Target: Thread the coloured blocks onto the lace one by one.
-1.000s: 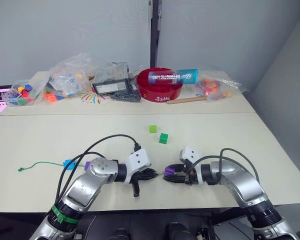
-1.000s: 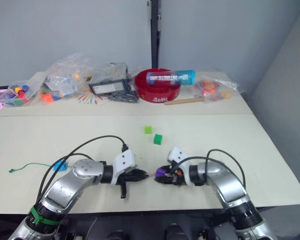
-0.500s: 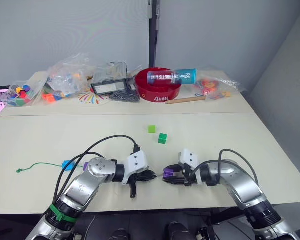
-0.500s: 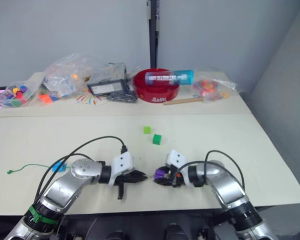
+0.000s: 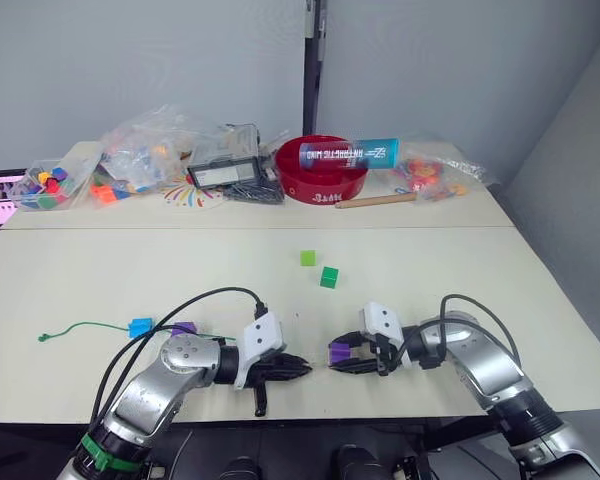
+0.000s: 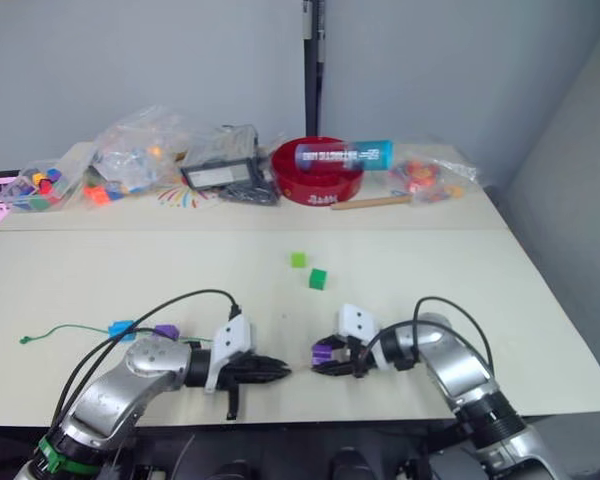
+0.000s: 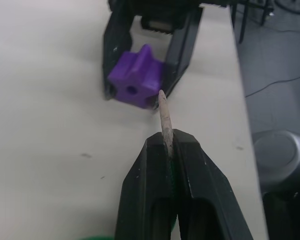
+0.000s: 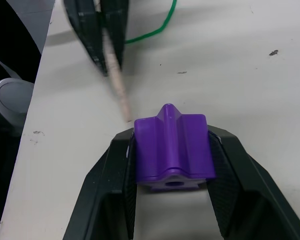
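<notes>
My left gripper is shut on the pale stiff tip of the green lace. A bright blue block and a purple block sit on the lace farther back, and its knot lies at the far left. Facing it, my right gripper is shut on a second purple block. The tip ends just beside that block's hole, not inside it. A light green block and a dark green block lie loose on the table's middle.
Both grippers work close to the table's front edge. At the back stand a red bowl with a blue-capped tube across it, a wooden stick, bags of toy pieces and a small box of coloured bits.
My left arm has dropped nearer the front edge, uncovering the purple block on the lace. Both grippers keep their grips, still tip to tip.
</notes>
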`<state>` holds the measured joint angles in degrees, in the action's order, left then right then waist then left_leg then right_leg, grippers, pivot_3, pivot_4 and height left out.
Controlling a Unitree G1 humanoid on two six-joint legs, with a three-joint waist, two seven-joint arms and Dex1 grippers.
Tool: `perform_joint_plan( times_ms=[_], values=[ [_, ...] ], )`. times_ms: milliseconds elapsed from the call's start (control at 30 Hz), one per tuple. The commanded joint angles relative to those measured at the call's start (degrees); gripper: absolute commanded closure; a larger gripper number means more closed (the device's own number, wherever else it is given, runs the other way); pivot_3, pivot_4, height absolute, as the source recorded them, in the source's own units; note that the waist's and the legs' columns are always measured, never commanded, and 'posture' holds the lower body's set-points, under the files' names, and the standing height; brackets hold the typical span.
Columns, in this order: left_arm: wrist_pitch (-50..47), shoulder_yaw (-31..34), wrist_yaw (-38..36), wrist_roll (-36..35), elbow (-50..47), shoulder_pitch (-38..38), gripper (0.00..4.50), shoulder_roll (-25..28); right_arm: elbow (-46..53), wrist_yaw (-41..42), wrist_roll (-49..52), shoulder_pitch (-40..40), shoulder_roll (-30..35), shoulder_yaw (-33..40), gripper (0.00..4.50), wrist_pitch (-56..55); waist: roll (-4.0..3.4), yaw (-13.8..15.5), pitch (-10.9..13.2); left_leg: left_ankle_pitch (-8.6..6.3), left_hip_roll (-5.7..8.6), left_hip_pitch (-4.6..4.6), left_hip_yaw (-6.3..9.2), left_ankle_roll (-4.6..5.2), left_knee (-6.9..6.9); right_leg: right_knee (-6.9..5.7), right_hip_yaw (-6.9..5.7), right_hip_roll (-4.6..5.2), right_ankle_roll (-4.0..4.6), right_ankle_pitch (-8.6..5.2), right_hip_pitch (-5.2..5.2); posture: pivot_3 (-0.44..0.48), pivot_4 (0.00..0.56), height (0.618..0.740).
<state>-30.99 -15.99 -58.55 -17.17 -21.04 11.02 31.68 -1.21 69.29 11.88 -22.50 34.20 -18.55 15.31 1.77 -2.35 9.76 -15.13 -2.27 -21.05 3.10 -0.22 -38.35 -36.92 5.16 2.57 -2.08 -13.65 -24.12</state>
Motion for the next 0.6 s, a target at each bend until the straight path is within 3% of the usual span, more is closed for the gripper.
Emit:
perform_joint_plan(
  times_ms=[33, 600],
  values=[
    [0.2, 0.5, 0.4, -1.7, -2.6, 0.2, 4.50, 0.0, -2.1, -1.1, -2.7, 0.1, 0.6, -0.7, 3.11, 0.3, -0.01, -0.1, 0.0, 0.00, -0.01, 0.00, 0.01, 0.00, 0.00, 0.00, 0.00, -0.01, 0.01, 0.01, -0.01, 0.000, 0.150, 0.731],
    [-1.0, -0.5, 4.8, 1.1, -1.2, 3.4, 4.50, 1.9, -2.0, 0.5, -2.5, 0.6, 2.7, -1.0, 3.11, -1.4, -0.01, 0.4, 0.0, 0.00, 0.03, -0.01, 0.01, 0.00, -0.02, 0.02, 0.00, 0.02, -0.01, 0.02, 0.00, 0.000, 0.150, 0.731]
  ],
)
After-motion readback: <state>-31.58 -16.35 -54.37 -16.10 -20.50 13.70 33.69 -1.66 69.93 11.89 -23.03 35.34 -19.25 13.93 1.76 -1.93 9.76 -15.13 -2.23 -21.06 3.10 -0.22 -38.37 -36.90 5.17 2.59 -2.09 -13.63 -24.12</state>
